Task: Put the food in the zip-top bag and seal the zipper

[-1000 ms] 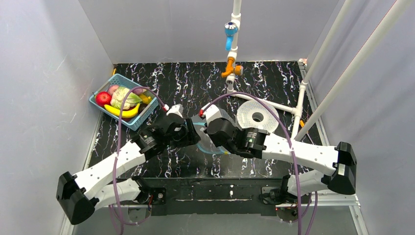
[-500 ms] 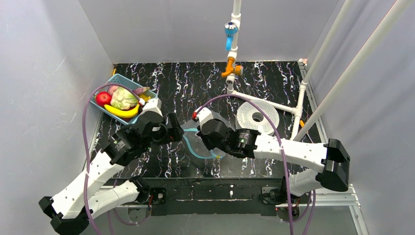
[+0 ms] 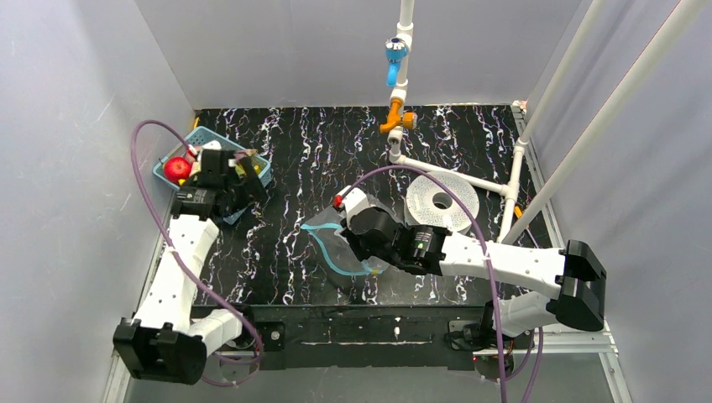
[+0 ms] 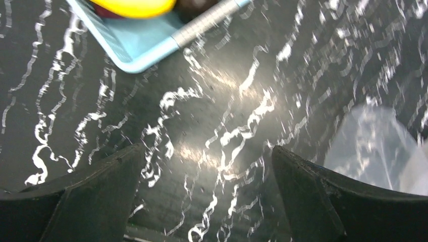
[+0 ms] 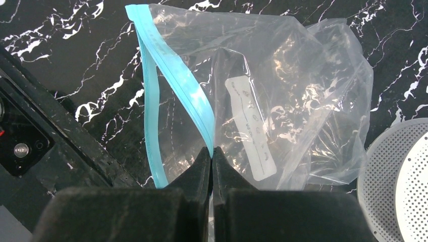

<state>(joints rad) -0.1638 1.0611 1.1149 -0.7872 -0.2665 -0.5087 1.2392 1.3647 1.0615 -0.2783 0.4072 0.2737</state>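
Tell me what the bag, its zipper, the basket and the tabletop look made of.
Zip-top bag: thin clear plastic film, glossy; it is crinkled and see-through. Zipper: teal plastic strip, smoother, probably stiffer. Basket: light blue moulded plastic, semi-matte. Table: black marble-look surface, glossy judging by the glare; likely laminate or print.

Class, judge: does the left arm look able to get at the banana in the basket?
Probably yes. The left gripper is open and empty beside the basket, and the banana lies uncovered near its edge, with nothing between them.
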